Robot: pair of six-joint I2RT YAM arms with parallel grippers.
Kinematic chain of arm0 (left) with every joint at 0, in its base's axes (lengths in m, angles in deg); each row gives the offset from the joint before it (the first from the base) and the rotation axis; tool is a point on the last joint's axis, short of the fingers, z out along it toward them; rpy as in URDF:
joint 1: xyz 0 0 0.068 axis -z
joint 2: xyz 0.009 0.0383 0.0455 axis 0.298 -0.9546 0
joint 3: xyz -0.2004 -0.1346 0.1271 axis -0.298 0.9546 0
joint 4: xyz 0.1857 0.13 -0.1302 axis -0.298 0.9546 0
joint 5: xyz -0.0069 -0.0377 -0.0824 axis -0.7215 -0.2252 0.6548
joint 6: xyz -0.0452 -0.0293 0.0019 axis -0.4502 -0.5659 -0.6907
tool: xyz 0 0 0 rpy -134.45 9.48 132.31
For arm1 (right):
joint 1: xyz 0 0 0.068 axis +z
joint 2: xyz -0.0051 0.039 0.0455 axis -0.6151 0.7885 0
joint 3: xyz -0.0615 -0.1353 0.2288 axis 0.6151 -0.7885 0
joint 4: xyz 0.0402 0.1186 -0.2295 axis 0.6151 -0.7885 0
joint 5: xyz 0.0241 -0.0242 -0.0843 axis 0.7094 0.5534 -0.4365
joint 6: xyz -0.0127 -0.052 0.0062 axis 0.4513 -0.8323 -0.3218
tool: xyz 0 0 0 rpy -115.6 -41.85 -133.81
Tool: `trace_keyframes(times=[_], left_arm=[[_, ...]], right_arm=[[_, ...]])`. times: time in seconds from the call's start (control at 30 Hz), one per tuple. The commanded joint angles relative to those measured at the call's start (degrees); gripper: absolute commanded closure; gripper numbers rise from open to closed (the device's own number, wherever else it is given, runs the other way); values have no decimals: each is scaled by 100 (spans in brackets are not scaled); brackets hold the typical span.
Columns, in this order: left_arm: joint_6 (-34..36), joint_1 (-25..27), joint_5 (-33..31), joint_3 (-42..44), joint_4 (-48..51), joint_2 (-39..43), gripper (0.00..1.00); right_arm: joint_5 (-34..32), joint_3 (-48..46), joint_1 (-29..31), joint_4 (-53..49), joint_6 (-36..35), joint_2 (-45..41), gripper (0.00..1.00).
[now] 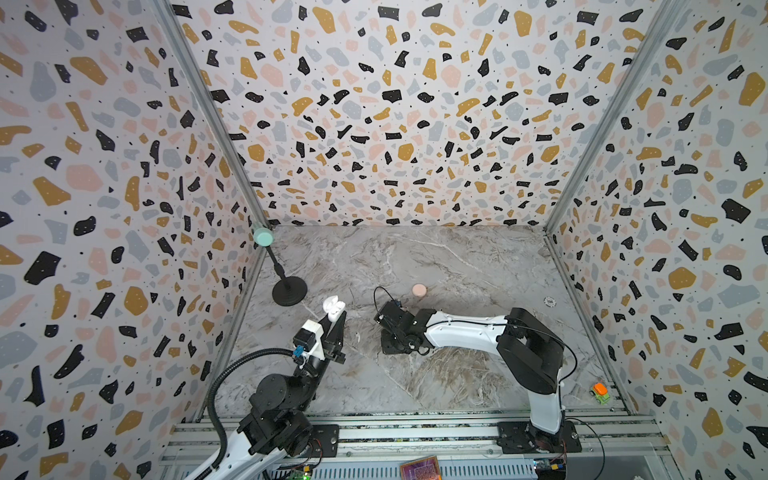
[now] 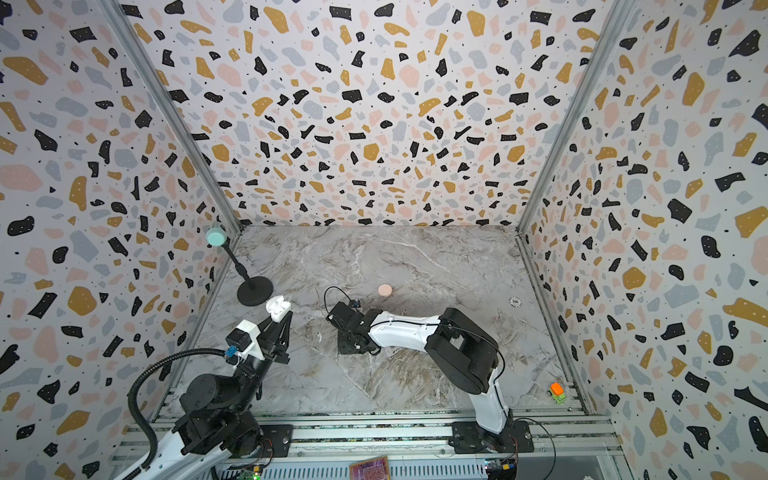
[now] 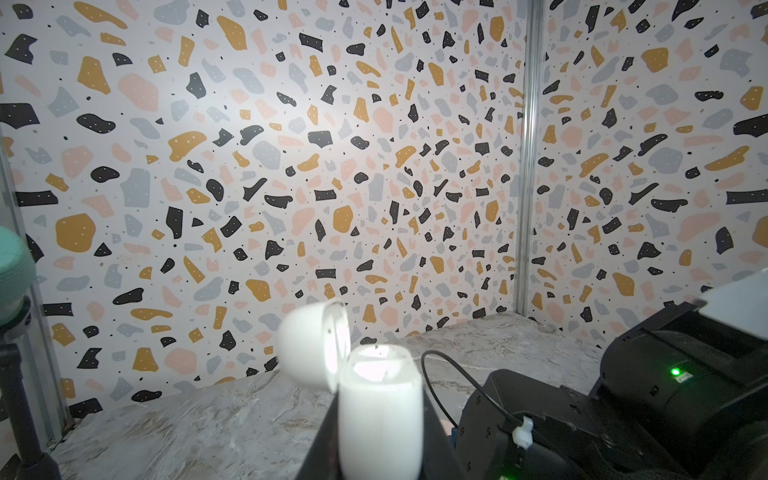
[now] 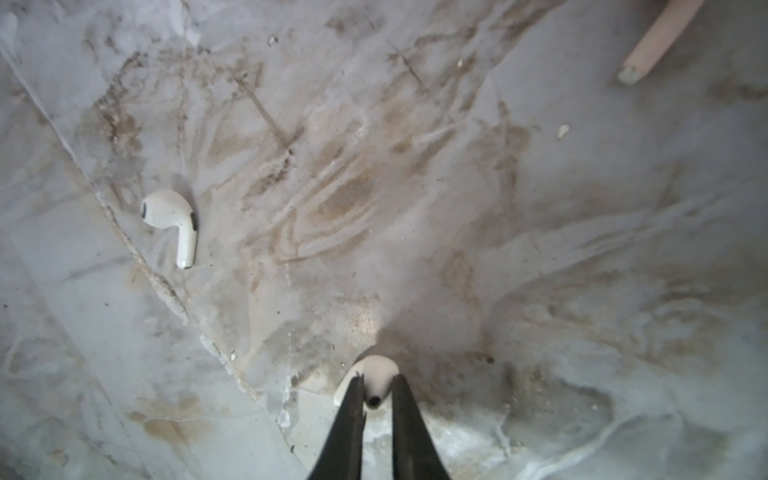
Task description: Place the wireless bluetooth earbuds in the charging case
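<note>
One white earbud (image 4: 375,365) sits on the bench (image 4: 540,249), pinched from both sides by the two black fingers of the right end effector (image 4: 376,380). Only the right wrist view shows this, because in both top views the arm's own wrist covers the spot. That view also shows a second white earbud (image 4: 170,224) lying loose, well apart from the fingers, and the end of a pink rod-like object at the frame's edge. The white charging case (image 3: 380,407), its lid (image 3: 311,345) swung open, is clamped in the left end effector (image 1: 336,319) and held upright off the bench; what lies inside it I cannot tell. Beyond the right arm a closed pink case (image 1: 419,290) rests on the bench. A black stand (image 1: 289,291) with a mint-green head (image 1: 262,237) occupies the far left corner, and a round chip (image 1: 550,301) and a small orange-and-green toy car (image 1: 599,392) lie along the right side. The bench is grey and marble-patterned, enclosed by terrazzo-print walls (image 1: 395,104)
</note>
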Motion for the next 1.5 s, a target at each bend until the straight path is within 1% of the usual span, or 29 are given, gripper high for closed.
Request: trace_keyframes(times=[0.0, 0.33, 0.7, 0.93, 1.13, 1.47], left_arm=[[28, -23, 39, -82, -252, 6, 100], [31, -28, 48, -82, -261, -9, 100], [29, -23, 55, -82, -269, -41, 100], [30, -25, 51, -82, -274, -53, 100], [25, -23, 48, -73, -269, -60, 100], [27, -23, 61, -73, -271, -83, 100]], right_arm=[[63, -111, -43, -13, -42, -22, 87], [102, -339, -117, 55, -7, -139, 87], [157, -856, -222, 345, 87, -456, 87], [468, -1337, -338, 810, 224, -627, 88], [531, -1678, -439, 1069, 304, -893, 88], [779, -2108, -603, 1440, 372, -1091, 88]])
